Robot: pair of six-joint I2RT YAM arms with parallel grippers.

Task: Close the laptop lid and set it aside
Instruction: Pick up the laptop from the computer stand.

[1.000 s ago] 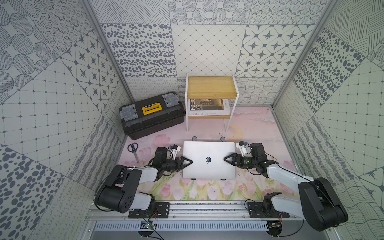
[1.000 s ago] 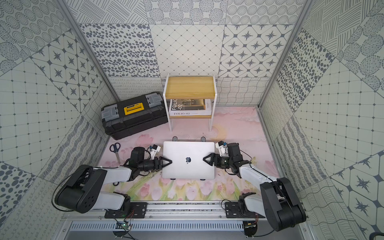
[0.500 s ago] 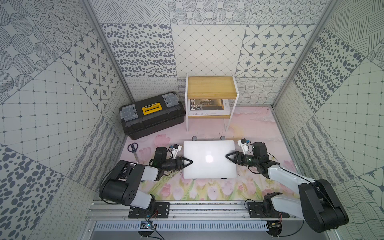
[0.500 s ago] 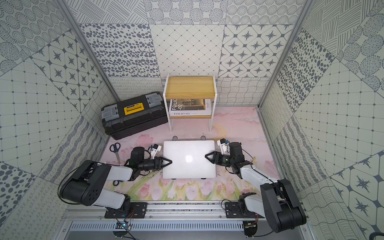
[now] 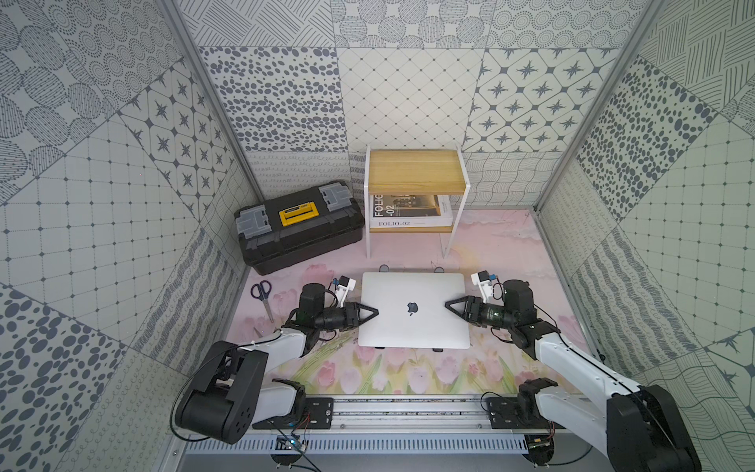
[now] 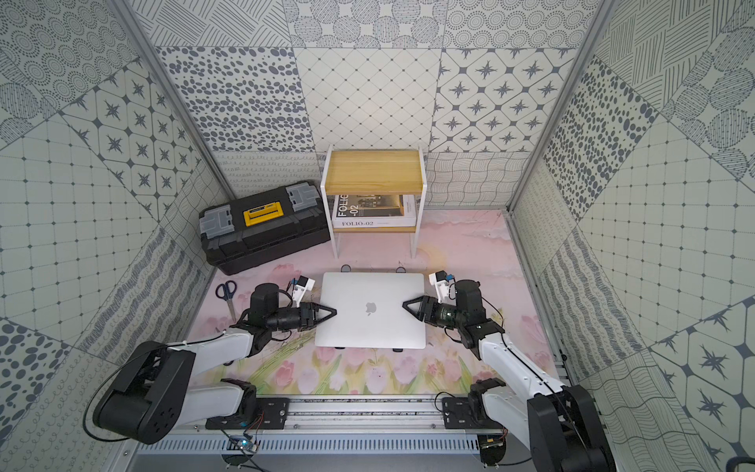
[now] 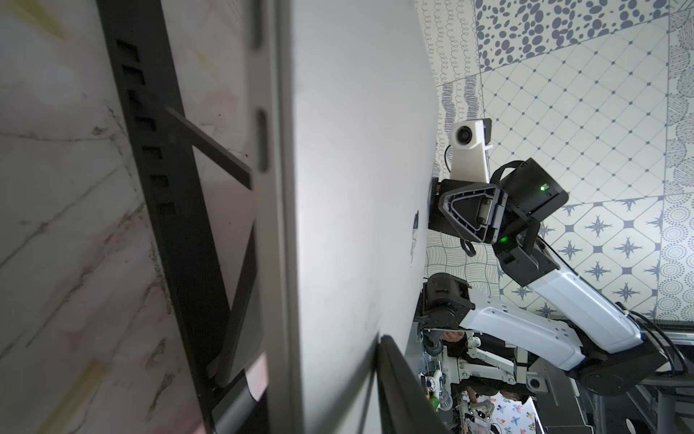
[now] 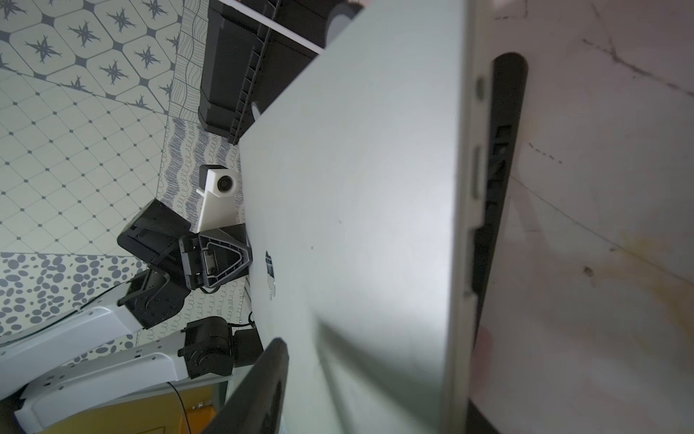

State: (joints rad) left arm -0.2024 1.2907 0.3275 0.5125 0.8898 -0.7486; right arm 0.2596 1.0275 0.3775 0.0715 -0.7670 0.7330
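Two grippers, one laptop (image 5: 412, 286) between them. It sits in the middle of the worktop (image 5: 510, 253), nearer the front edge than the back, with the lid (image 6: 369, 294) down flat and the logo facing up. Its long axis runs from the worktop's left edge toward the right edge, and I'm at the middle of both short sides, tips pointing at each other. Neither arm is nearer, so I judge this a shared lift that has to stay level.

My left gripper (image 5: 369, 314) is still closing on the laptop's left edge, with the upper finger (image 7: 398, 375) lying flat on the lid. My right gripper (image 5: 451, 305) has its upper finger (image 8: 259, 383) reaching over the right edge. That side is not pinching yet, and the lower finger is out of sight beneath the metal.

Underneath is a dark stand (image 7: 176, 188). From above only its feet show, at the laptop's back and front edges. How the laptop is seated on it is hidden from me, so I'd go straight up before going sideways, or the stand may drag along. The left lower finger is hidden too. I make out no gap at the lid seam, though both wrist views are blurred close in.
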